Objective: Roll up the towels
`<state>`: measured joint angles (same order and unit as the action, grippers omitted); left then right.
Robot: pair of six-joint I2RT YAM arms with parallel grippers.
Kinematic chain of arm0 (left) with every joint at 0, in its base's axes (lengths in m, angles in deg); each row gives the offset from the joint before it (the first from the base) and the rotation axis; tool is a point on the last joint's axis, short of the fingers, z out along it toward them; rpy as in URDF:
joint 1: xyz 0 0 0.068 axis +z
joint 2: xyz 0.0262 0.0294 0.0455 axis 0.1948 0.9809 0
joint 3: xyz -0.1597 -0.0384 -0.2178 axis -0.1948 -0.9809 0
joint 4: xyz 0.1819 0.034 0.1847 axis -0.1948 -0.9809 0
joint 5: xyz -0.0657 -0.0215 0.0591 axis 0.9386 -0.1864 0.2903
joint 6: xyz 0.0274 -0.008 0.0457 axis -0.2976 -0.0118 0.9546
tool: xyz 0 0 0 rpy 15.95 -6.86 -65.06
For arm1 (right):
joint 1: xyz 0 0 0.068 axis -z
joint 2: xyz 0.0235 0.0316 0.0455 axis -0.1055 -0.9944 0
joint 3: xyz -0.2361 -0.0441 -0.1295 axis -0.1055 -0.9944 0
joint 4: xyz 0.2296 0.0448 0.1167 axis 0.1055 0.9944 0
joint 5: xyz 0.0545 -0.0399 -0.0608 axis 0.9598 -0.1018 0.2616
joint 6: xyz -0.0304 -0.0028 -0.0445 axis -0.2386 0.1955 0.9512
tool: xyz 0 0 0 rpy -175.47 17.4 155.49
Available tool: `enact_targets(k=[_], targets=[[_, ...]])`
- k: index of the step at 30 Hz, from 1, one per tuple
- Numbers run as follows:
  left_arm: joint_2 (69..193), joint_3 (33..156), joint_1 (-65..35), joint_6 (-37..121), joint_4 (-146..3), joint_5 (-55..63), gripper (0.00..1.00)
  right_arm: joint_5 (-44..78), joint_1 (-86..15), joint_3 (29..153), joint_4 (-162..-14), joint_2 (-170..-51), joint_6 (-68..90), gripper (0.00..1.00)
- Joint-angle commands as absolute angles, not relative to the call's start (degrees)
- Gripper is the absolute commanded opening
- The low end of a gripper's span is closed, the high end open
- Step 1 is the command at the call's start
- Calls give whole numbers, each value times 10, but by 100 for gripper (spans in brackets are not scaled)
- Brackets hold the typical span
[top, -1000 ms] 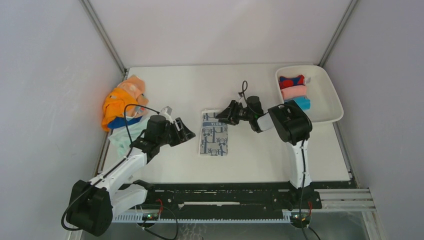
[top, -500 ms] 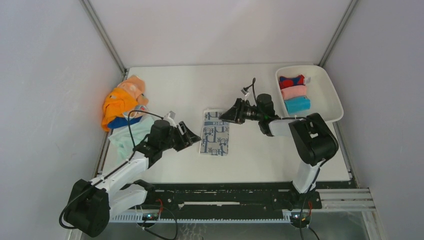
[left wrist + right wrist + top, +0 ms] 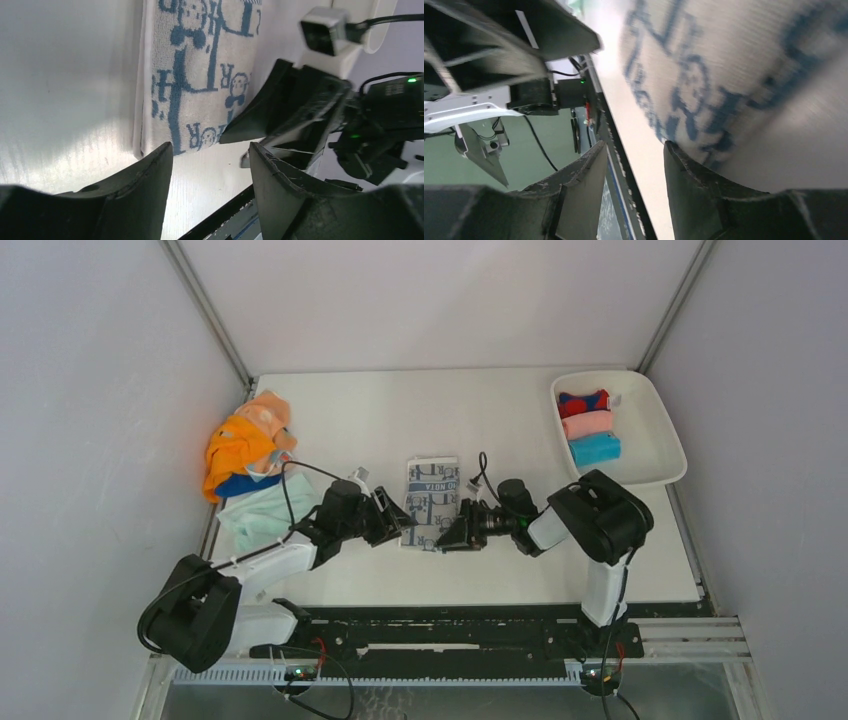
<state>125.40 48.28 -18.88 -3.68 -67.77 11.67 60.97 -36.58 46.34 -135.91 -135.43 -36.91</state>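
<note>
A folded white towel with blue-grey print (image 3: 432, 498) lies flat at the table's middle. My left gripper (image 3: 404, 525) sits low at its near left corner, open, with only bare table between the fingers (image 3: 210, 152); the towel's (image 3: 200, 75) near edge lies just beyond the tips. My right gripper (image 3: 447, 535) is at the near right corner, open and empty (image 3: 635, 152), one finger against the towel's (image 3: 724, 75) edge. The two grippers face each other closely. An orange towel (image 3: 238, 450) and a pale mint one (image 3: 258, 515) lie heaped at the left.
A white tray (image 3: 662, 458) at the back right holds three rolled towels: red-and-blue (image 3: 583, 402), pink (image 3: 587, 424) and bright blue (image 3: 594, 449). The table's black front rail (image 3: 460, 625) runs close behind both grippers. Walls close in the table at left and right.
My left gripper moved right to the printed towel's near left corner. My right gripper swung from the towel's far edge round to its near right corner.
</note>
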Motion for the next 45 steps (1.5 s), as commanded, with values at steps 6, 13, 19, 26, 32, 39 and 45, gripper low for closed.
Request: enact_targets(k=[6, 13, 19, 26, 32, 39, 45], targets=[[1268, 477, -208, -74, -637, 107, 59, 570, -389, 432, -1449, -1407, -398, 45], [1295, 497, -214, -76, -656, 93, 53, 547, -405, 436, -1363, -1297, -329, 46], [1368, 535, -214, -40, -717, 77, 49, 521, -411, 462, -1172, -1189, -199, 47], [1403, 590, -199, 22, -811, 34, 49, 421, -452, 522, -976, -1119, -35, 49], [1314, 623, -182, 74, -930, -55, 55, 286, -527, 612, -847, -1112, 102, 53], [1179, 610, -169, 80, -1012, -109, 63, 241, -577, 681, -814, -1152, 220, 54], [1066, 516, -71, 56, -984, 2, 77, 213, -620, 727, -786, -1198, 285, 56]])
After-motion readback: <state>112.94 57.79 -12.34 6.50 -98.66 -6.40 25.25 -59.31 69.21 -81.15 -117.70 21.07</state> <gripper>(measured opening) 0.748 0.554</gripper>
